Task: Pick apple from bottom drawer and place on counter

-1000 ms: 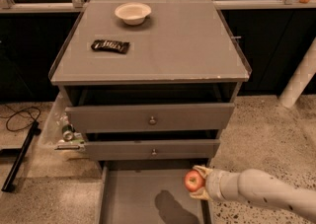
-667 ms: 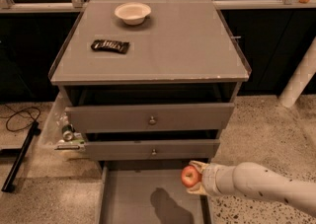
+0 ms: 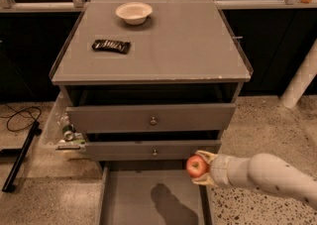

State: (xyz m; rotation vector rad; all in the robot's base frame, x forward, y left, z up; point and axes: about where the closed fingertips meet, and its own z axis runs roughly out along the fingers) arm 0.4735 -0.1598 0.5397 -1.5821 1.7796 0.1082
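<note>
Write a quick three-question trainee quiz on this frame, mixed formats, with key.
1. True or false: the gripper, low in front of the cabinet, has empty jaws.
2. What lies on the counter with the white bowl? A) dark wrapped bar B) sponge C) mug
3. Fill in: the apple is held above the open ____ drawer.
Key: 1 false, the jaws are shut on the apple; 2 A; 3 bottom, meaning the bottom drawer.
</note>
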